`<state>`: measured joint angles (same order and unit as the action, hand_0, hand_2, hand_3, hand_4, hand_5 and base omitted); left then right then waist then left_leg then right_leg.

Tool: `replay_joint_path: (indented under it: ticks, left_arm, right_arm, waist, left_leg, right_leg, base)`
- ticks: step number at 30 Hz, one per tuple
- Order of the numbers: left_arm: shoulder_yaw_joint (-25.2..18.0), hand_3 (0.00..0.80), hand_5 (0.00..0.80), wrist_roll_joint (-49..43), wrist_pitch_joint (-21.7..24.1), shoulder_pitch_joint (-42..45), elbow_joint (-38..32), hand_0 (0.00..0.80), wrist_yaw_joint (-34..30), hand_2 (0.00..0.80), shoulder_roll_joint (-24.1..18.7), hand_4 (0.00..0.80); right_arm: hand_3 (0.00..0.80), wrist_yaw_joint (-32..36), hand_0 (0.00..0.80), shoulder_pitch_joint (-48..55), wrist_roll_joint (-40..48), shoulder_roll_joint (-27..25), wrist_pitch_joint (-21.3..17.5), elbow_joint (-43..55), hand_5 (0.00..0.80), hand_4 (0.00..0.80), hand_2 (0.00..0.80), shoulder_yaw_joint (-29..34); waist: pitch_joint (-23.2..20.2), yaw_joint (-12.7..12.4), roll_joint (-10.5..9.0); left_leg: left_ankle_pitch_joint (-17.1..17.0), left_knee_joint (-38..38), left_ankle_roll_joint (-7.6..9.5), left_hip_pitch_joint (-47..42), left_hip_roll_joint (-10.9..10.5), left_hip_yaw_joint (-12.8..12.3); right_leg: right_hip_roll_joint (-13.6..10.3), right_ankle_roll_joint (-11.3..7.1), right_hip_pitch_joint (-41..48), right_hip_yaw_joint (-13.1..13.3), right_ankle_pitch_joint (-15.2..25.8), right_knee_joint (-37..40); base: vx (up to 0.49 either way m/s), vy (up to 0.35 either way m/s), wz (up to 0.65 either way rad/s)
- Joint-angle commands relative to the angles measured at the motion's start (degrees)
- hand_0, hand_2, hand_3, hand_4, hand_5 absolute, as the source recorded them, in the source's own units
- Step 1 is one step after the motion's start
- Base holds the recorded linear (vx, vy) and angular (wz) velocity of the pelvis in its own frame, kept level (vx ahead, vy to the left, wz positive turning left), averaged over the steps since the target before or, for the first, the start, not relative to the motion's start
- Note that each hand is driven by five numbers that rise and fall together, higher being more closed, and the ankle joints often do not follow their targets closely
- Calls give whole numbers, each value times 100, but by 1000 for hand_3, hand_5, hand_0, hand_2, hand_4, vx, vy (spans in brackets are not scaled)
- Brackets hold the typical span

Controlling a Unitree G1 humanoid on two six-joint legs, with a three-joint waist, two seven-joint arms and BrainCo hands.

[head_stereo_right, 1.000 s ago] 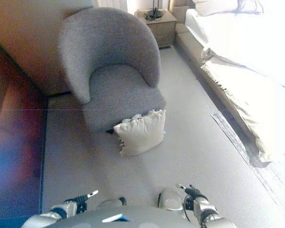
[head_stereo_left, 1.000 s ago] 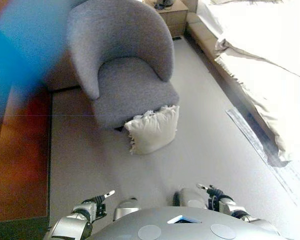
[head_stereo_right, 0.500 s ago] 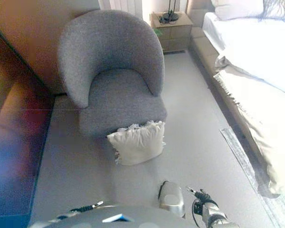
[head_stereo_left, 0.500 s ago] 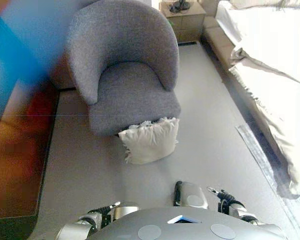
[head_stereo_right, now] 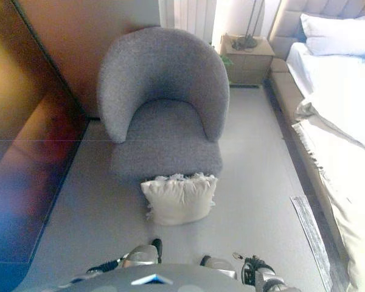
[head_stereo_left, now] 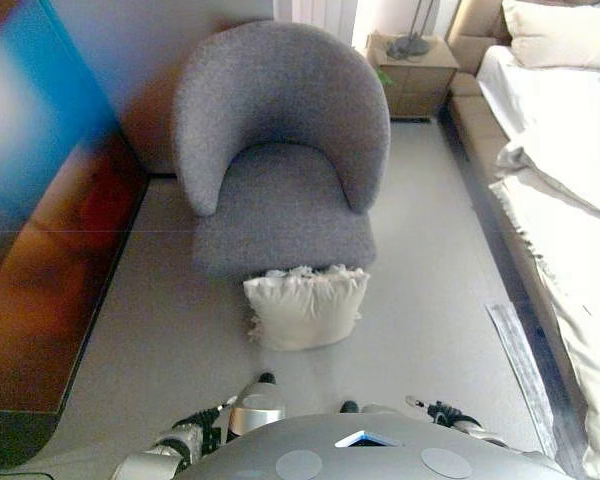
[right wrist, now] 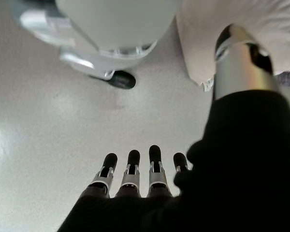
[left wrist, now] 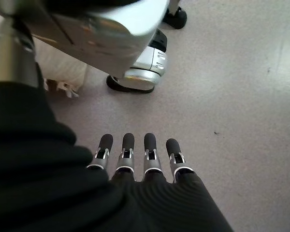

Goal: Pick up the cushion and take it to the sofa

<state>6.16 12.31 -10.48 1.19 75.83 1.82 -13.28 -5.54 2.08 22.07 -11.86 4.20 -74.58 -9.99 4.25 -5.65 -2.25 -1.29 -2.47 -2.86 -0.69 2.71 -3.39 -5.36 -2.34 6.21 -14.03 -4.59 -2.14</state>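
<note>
Cream cushion (head_stereo_left: 306,310) stands on the floor (head_stereo_left: 160,330), leaning against the grey armchair's (head_stereo_left: 280,150) front. Left hand (left wrist: 135,157) and right hand (right wrist: 135,176) hang low, fingers straight, holding nothing.

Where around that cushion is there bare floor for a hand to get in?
Bare floor lies on the cushion's near side and on both flanks, toward the dark wall panel and toward the bed. Its far edge is crowded against the grey armchair.
</note>
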Motion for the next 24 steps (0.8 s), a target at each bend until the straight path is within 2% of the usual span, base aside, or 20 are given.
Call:
replay_joint_path:
  ticks: [1, 3, 5, 7, 8, 10, 14, 17, 20, 22, 24]
  left_arm:
    - [198, 0, 0, 59, -71, -131, -30, 0, -1, 0, 131, 0]
    - [239, 0, 0, 246, -205, -202, -73, 0, 117, 0, 50, 0]
    - [248, 0, 0, 440, -269, -293, -81, 0, 163, 0, -37, 0]
    - [266, 0, 0, 521, -274, -337, -79, 0, 141, 0, -139, 0]
    - [252, 0, 0, 516, -253, -343, -51, 0, 150, 0, -203, 0]
    - [192, 0, 0, 576, -243, -348, -24, 0, 198, 0, -284, 0]
    - [-2, 0, 0, 646, -257, -499, 106, 0, 210, 0, -375, 0]
    - [-148, 0, 0, 675, -299, -545, 158, 0, 275, 0, -436, 0]
    - [-273, 0, 0, 882, -153, -352, 120, 0, 399, 0, -405, 0]
    - [-331, 0, 0, 991, 9, -223, 72, 0, 525, 0, -349, 0]
    - [-382, 0, 0, 1098, 143, -169, 37, 0, 726, 0, -318, 0]
  right_arm:
    - [0, -242, 0, -346, 133, -128, 18, -1, 0, 0, 0, 29]
    - [0, -264, 0, -286, -58, -70, 88, -44, 0, 0, 0, 40]
    - [0, -246, 0, -213, -154, -19, -53, -100, 0, 0, 0, 34]
    - [0, -268, 0, -189, -174, -2, -295, -72, 0, 0, 0, 41]
    - [0, -268, 0, -216, -331, -13, -305, 29, 0, 0, 0, 56]
    - [0, -264, 0, -267, -581, -39, -295, 162, 0, 0, 0, -7]
    - [0, -127, 0, -328, -615, -68, -242, 195, 0, 0, 0, -81]
    - [0, 32, 0, -348, -1025, -106, -101, 327, 0, 0, 0, -139]
    - [0, 159, 0, -295, -1481, -136, -150, 387, 0, 0, 0, -233]
    - [0, 240, 0, -242, -1523, -139, -185, 362, 0, 0, 0, -258]
    - [0, 347, 0, -200, -1619, -123, -298, 286, 0, 0, 0, -261]
  waist:
    - [67, 25, 69]
    - [29, 125, 27]
    - [-3, 207, -24]
    - [-14, 270, 31]
    - [1, 285, 52]
    - [16, 281, 39]
    - [34, 282, -18]
    - [110, 351, -116]
    - [117, 497, -144]
    - [109, 544, -151]
    - [91, 585, -192]
  left_leg:
    - [-231, 89, -58, 467, 200, 85]
    - [-45, 39, 87, 355, 124, 51]
    - [109, 74, 284, 259, -10, 47]
    - [219, 161, 449, 117, -71, 144]
    - [275, 186, 505, 40, -90, 181]
    - [357, 177, 572, -6, -127, 154]
    - [461, 148, 598, -49, -188, 19]
    - [536, 205, 439, -238, -69, -331]
    - [566, 331, 218, -512, 173, -746]
    - [613, 355, 151, -627, 285, -841]
    - [646, 311, 122, -608, 385, -808]
  right_leg:
    - [67, -28, 178, 399, -403, -531]
    - [12, -152, 74, 477, -405, -1003]
    - [-22, -376, -276, 594, -81, -1769]
    - [65, -558, -914, 724, 309, -2857]
    - [84, -559, -1191, 770, 408, -3350]
    - [27, -506, -1395, 749, 458, -3569]
    - [-230, -394, -1270, 560, 498, -2370]
    - [-932, -575, -1131, 289, 1162, -978]
    - [-1268, -799, -1009, 257, 1525, -190]
    - [-1237, -839, -918, 324, 1461, 6]
    - [-1131, -842, -894, 507, 1281, 3]
  base:
    - [311, 142, -27]
    - [305, 125, -29]
    - [272, 115, -11]
    - [229, 104, -3]
    - [196, 67, -22]
    - [170, 25, -29]
    - [183, -113, -29]
    - [182, -253, -19]
    - [229, -221, -35]
    - [238, -234, -33]
    - [210, -300, -1]
